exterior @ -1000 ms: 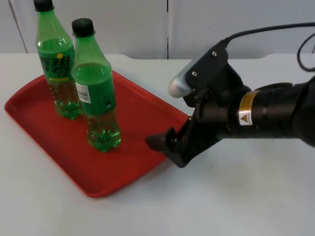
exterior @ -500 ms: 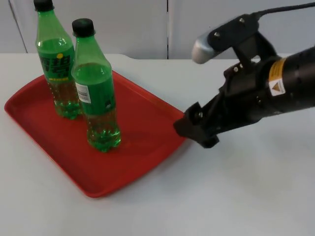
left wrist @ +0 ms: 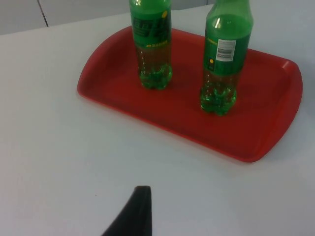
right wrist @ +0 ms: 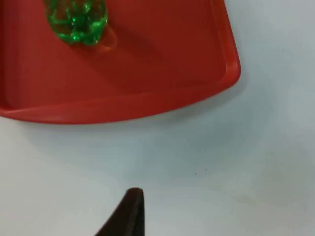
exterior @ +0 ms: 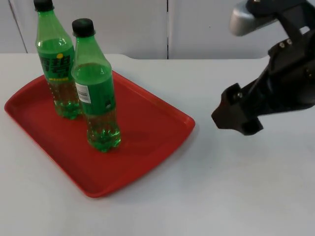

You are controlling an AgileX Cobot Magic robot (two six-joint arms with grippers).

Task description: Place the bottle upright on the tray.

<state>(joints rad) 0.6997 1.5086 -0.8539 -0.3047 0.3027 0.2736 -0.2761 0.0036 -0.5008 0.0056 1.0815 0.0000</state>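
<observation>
Two green bottles with black caps stand upright on the red tray [exterior: 147, 164]: one near its middle [exterior: 96, 98] and one at its far left [exterior: 56, 64]. My right gripper [exterior: 235, 119] hangs over the white table to the right of the tray, apart from it and holding nothing. The right wrist view shows the tray's corner [right wrist: 216, 83] and the base of the nearer bottle [right wrist: 76, 17]. The left wrist view takes in both bottles [left wrist: 224, 54] [left wrist: 150, 44] on the tray [left wrist: 266, 142]. The left gripper [left wrist: 135, 211] waits over bare table, well short of the tray.
White table top [exterior: 221, 196] lies open in front of and to the right of the tray. The grey partition wall [exterior: 147, 24] closes off the far edge behind the bottles.
My right gripper has drawn back to the right and upward, from the tray's right edge out over bare table. Both bottles and the tray have stayed still.
</observation>
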